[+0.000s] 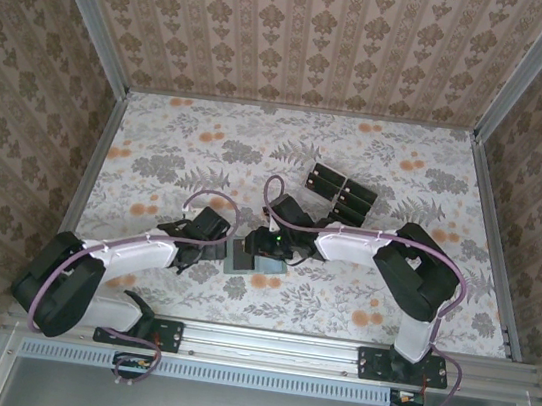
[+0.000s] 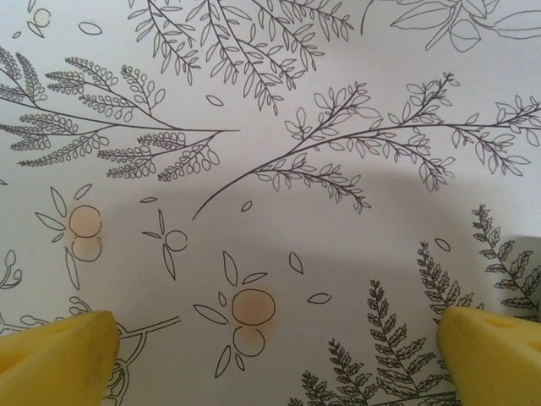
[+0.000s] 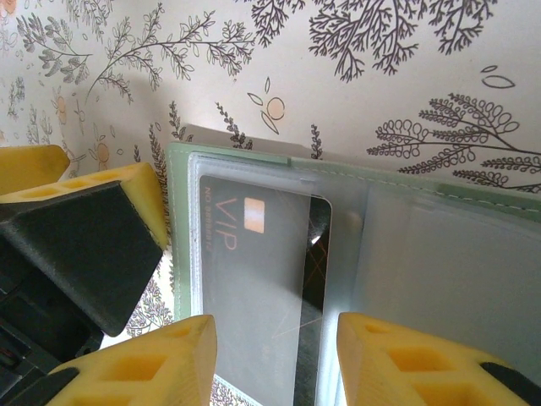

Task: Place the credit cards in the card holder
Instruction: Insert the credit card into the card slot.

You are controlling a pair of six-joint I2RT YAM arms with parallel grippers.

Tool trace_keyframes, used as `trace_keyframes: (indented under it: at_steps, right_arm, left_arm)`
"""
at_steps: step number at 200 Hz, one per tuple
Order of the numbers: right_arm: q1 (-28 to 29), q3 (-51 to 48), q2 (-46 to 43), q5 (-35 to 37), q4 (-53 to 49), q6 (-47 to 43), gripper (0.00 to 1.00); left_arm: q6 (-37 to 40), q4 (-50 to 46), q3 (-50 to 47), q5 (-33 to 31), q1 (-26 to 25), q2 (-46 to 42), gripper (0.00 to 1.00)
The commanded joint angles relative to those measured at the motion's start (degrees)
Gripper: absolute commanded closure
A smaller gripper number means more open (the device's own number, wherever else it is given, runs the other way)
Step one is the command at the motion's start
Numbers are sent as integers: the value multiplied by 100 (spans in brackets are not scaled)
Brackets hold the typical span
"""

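- Lower end of black VIP card [image 3: 254, 283] cropped by bottom edge of right wrist view, between the yellow fingers of right gripper [image 3: 275, 338]; can't tell whether the pads touch it.
- Card hazy under a clear sleeve of the open card holder [image 3: 180, 237]; darker strip down its right side maybe uncovered, not sure.
- Right half of holder cropped at right edge of that view.
- In top view, holder partly hidden under the right gripper at lower centre, its green edge, dark card and pale blue right half showing on floral tablecloth [image 1: 179, 140].
- Right gripper: jaws partway apart, straddling the VIP card over the holder; gripping or not, can't tell.
- Left gripper [image 2: 275, 359]: jaws spread full width, nothing between, only tablecloth print beneath; tips in view near bottom corners of left wrist view.
- Its yellow-and-black finger at left of right wrist view, just beside holder's left edge; touching or apart, can't tell.
- Loose credit cards [image 1: 341, 195]: black cluster, upper centre-right of top view, apart from both grippers; count hard to read.
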Motion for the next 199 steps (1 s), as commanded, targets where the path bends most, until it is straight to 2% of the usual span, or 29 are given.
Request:
trace_keyframes:
  at_steps: [1,127,199]
  right_arm:
    - [50,170,43,-28,-77,-42,59]
    - [239,491,428,-292,50,94,60]
    - [183,126,-255,107,-206,-95,59]
  left_arm:
    - [3,-37,-113,15,38,-15,0]
    - [-19,112,-149,102,23,110,0]
    - [-18,89,-140,87,28,49,0]
